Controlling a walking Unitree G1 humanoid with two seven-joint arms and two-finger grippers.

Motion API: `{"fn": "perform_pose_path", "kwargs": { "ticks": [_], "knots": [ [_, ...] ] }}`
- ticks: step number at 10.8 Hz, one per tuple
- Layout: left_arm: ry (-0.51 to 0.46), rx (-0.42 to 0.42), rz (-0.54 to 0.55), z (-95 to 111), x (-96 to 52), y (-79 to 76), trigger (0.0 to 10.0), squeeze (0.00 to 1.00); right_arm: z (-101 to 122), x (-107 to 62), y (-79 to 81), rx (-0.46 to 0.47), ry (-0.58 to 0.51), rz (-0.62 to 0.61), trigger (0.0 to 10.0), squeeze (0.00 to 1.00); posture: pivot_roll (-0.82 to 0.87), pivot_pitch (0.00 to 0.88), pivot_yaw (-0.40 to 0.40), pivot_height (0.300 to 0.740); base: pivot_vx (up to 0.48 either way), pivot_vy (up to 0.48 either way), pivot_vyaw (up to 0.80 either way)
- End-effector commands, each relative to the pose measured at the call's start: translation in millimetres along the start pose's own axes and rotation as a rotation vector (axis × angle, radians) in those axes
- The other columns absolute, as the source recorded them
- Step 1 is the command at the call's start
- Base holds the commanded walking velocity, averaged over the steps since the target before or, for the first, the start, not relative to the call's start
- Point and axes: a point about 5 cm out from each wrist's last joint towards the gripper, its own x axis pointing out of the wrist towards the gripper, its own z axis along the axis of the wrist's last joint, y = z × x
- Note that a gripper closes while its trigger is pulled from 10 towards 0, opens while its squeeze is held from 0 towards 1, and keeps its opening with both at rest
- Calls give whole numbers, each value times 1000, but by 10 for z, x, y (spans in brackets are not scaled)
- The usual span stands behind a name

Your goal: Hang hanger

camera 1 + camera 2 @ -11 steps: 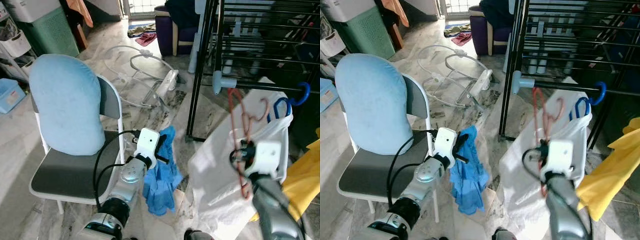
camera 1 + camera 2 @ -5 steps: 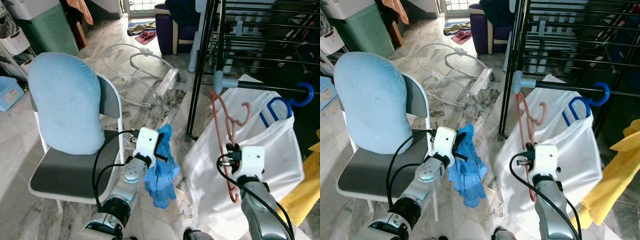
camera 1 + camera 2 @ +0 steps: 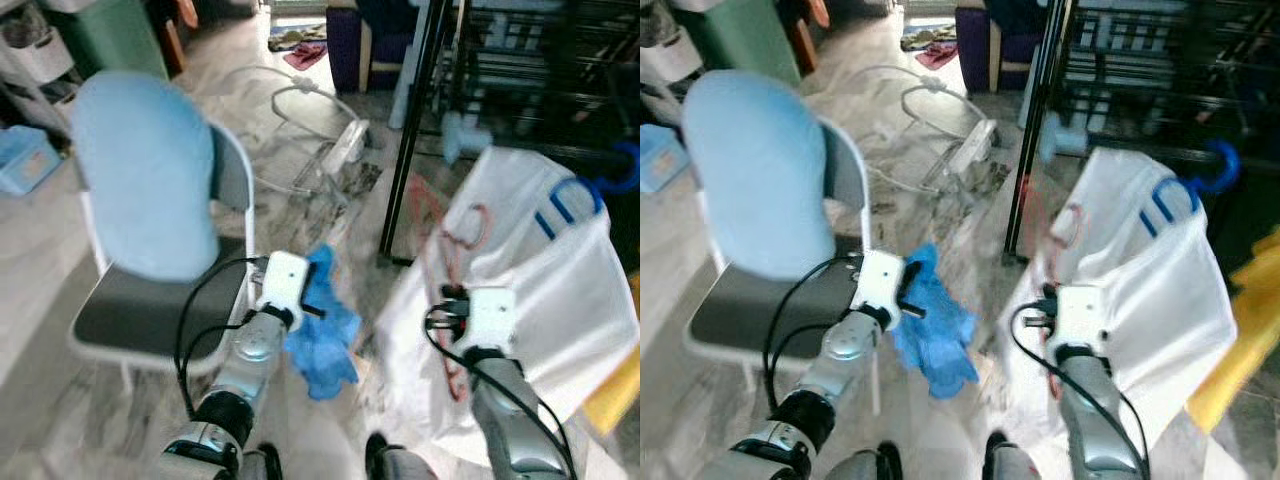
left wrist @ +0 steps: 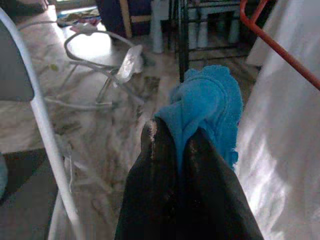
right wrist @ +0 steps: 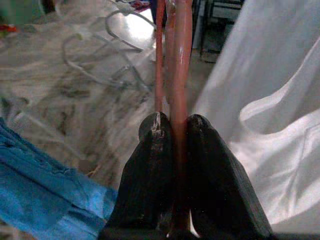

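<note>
A salmon-red hanger (image 3: 437,228) stands upright in front of the white garment, below the rack rail's pale end cap (image 3: 456,134). My right gripper (image 3: 447,303) is shut on the hanger's lower part. In the right wrist view the hanger (image 5: 177,60) runs up from between that gripper's (image 5: 172,124) black fingers. My left gripper (image 3: 308,303) is low beside the chair, shut on a blue cloth (image 3: 325,335) that hangs down. The left wrist view shows this cloth (image 4: 210,100) bunched between the closed fingers (image 4: 172,136). Both eye views are blurred.
A black drying rack (image 3: 412,150) stands ahead on the right, with a white garment (image 3: 545,290) on a blue hanger (image 3: 562,200). On the left is a chair (image 3: 150,310) with a pale blue cushion (image 3: 145,170). A white wire frame (image 3: 310,125) lies on the marble floor.
The whole picture has shifted and blurred, so the camera moved. My right gripper carried the hanger left, from in front of the white garment toward the rack's left post. The left gripper keeps the cloth.
</note>
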Motion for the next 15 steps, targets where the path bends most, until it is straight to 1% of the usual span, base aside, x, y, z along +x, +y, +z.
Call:
{"fn": "perform_pose_path", "kwargs": {
  "ticks": [1, 2, 3, 5, 9, 12, 15],
  "knots": [
    [0, 4, -12, 8, 5, -20, 10000, 0, -31, 1, 7, 0, 5, -1, 10000, 0, -223, 133, 68, 740, -375, 0, 0],
    [-1, 6, -15, 8, 3, -18, 10000, 0, -42, 1, 17, 2, 7, 1, 10000, 0, -220, 135, 70, 740, 262, 0, 0],
    [-1, 6, -16, 10, 2, -10, 10000, 0, -66, 3, 9, -9, 22, -5, 10000, 0, -218, 137, 69, 740, -270, 0, 0],
    [-5, -2, -26, 17, -2, -13, 10000, 0, -61, 12, 1, -6, 22, -6, 10000, 0, -217, 144, 71, 740, -375, 0, 0],
    [29, -9, -44, -52, -37, -10, 10000, 0, -90, 19, -13, -26, 39, -9, 10000, 0, -218, 157, 61, 740, -409, 0, 0],
    [33, -7, -50, -63, -43, -30, 10000, 0, -88, 26, -28, -35, 42, -7, 10000, 0, -222, 163, 58, 740, -445, 0, 0],
    [45, 3, -49, -92, -59, -18, 10000, 0, -119, 10, -30, -51, 58, -5, 10000, 0, -226, 165, 52, 740, -445, 0, 0]
  ]
}}
